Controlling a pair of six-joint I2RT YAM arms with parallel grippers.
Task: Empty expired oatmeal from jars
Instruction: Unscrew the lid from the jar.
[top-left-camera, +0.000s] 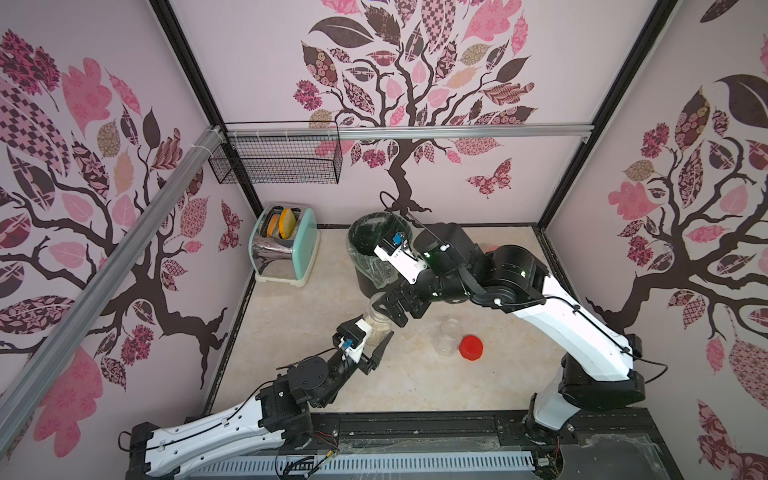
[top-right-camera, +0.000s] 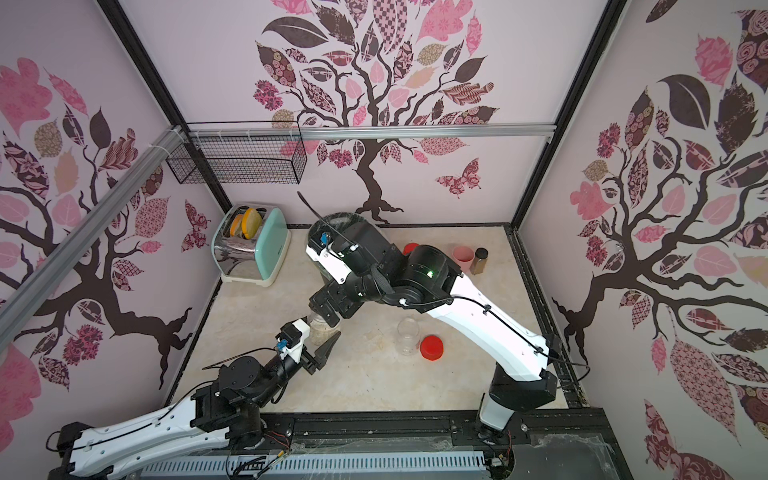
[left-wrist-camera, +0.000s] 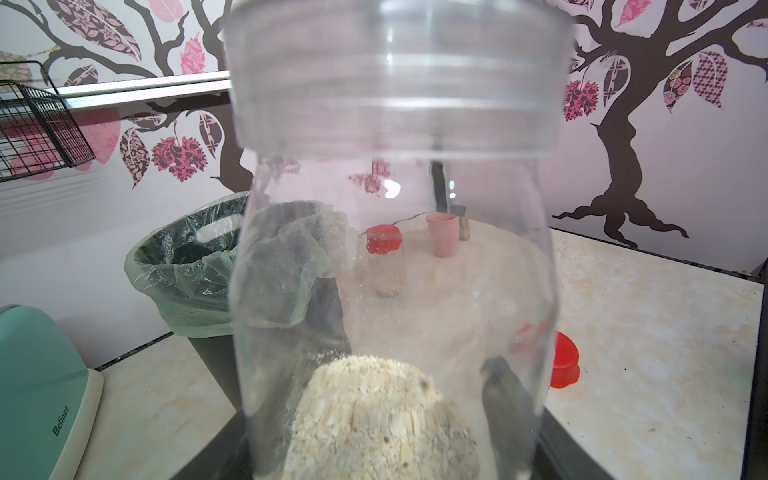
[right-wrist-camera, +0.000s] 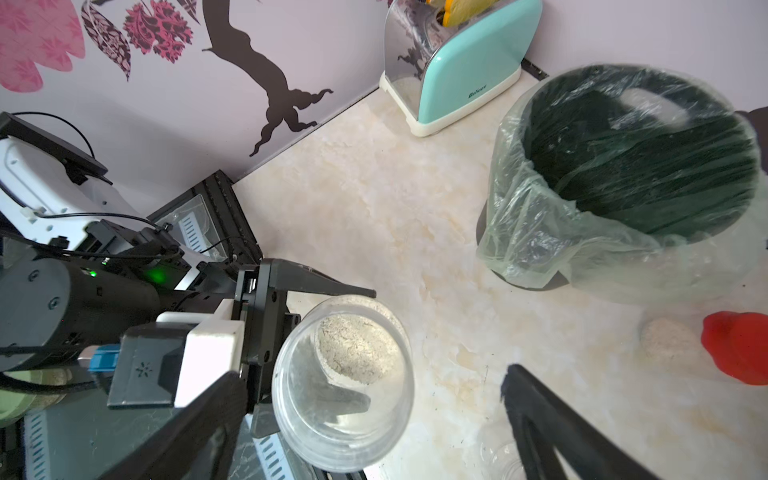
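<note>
I read places off a top view as a dial, with twelve at the back wall.

The left end effector (top-left-camera: 376, 334) is clamped on the clear-lidded jar (right-wrist-camera: 345, 382) and holds it upright near the middle of the bench (top-left-camera: 291, 332). The oatmeal (left-wrist-camera: 374, 415) lies as a low pale heap in the bottom of that jar. The clear lid (left-wrist-camera: 395, 75) looks to be on. Through so much see-through plastic, though, I can't say whether it is screwed down.

The right end effector (top-left-camera: 392, 311) hangs right over the lid and holds nothing. In the right wrist view its fingers (right-wrist-camera: 517, 390) stand wide apart, with the jar between them.

- **Three o'clock from the held jar:** the open jar (top-left-camera: 449, 336) stands upright and looks empty. A loose red lid (top-left-camera: 471, 347) lies flat just beside it, on its own three o'clock side.
- **Twelve o'clock:** the black bin (top-left-camera: 365, 249) stands with a pale green liner folded over its rim.
- **Between one and two o'clock:** the red-lidded jar (left-wrist-camera: 384, 257) is mostly hidden behind the right arm in both top views. It has a layer of oatmeal in it.
- **Past the red-lidded jar:** a pink cup (top-right-camera: 462, 257) and a brown bottle (top-right-camera: 480, 261) stand side by side.
- **About ten o'clock:** a mint toaster (top-left-camera: 286, 245) sits in the back corner.
</note>
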